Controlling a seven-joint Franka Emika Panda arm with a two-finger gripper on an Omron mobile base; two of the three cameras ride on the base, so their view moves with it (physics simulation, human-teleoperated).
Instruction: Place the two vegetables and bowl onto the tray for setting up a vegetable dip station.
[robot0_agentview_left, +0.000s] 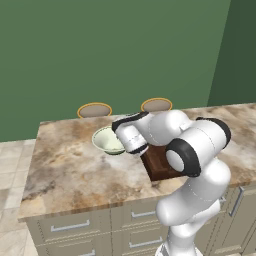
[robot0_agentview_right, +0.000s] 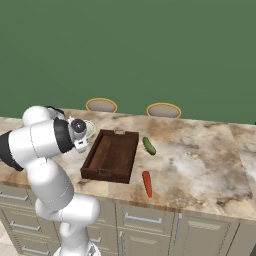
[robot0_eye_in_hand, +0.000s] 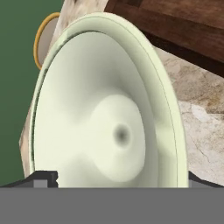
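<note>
The pale cream-green bowl (robot0_eye_in_hand: 109, 122) stands on the marble counter, seen from close above in the hand view. My gripper (robot0_eye_in_hand: 119, 181) is open right over it, one dark fingertip (robot0_eye_in_hand: 43, 178) at each side of the rim, holding nothing. From the left base the bowl (robot0_agentview_left: 106, 141) lies left of my gripper (robot0_agentview_left: 137, 147). The dark brown tray (robot0_agentview_right: 111, 155) sits just right of the bowl (robot0_agentview_right: 90, 129), its inside bare. Past the tray's far right corner lies the green cucumber (robot0_agentview_right: 149, 145). On the tray's near right side lies the orange-red carrot (robot0_agentview_right: 147, 183).
Two yellow-rimmed stool seats (robot0_agentview_right: 101, 105) (robot0_agentview_right: 163, 110) stand behind the counter's far edge. The counter (robot0_agentview_left: 70, 170) ends at the left, a short way beyond the bowl. My arm hides much of the tray (robot0_agentview_left: 159, 165) from the left base. Drawers line the cabinet front below.
</note>
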